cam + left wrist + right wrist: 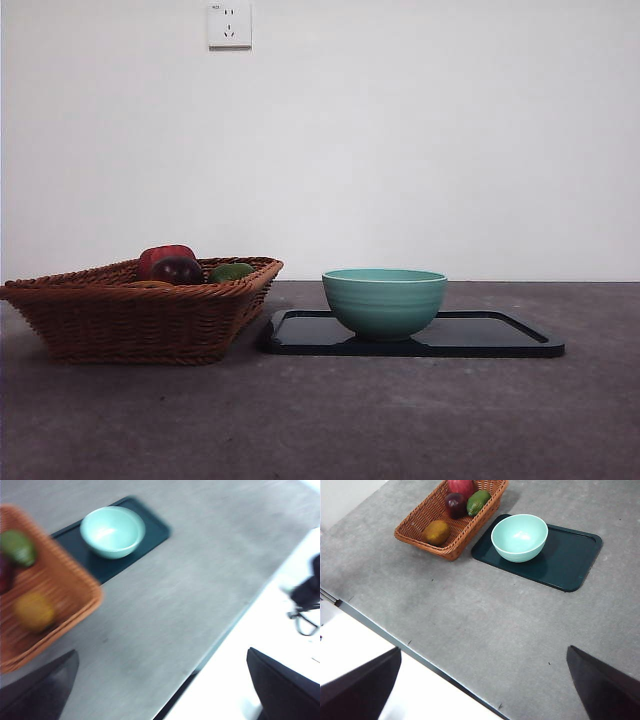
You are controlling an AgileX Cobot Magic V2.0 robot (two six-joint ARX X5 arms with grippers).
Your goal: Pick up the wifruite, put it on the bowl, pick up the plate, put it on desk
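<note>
From my station I see both arms held high and well back from the work, each wrist camera showing its own two black jaws spread wide at the frame's lower corners with nothing between them — the left gripper [160, 700] over the table's near edge, the right gripper [485, 690] likewise. The wifruite [436, 532] lies in the woven basket [420, 525], well apart from either pair of jaws; in the right wrist picture it sits toward eleven o'clock of the right gripper, and the blurred left wrist picture shows it [33, 611] near the basket's [75, 587] corner. It looks slightly oval, though I cannot tell which way its long axis runs. A dark red-purple fruit [454, 504], a red fruit [461, 486] and a green fruit [478, 501] share the basket's far end. In the front view the bowl [385, 300] stands upright on the dark tray [500, 335], at three o'clock of the basket [140, 320], whose corner stands just beside the tray; I cannot tell whether they touch. The desk [330, 420] is dark grey and mottled, with a plain white wall behind it carrying a socket [229, 24] — the bowl's [519, 537] inside holds nothing.
</note>
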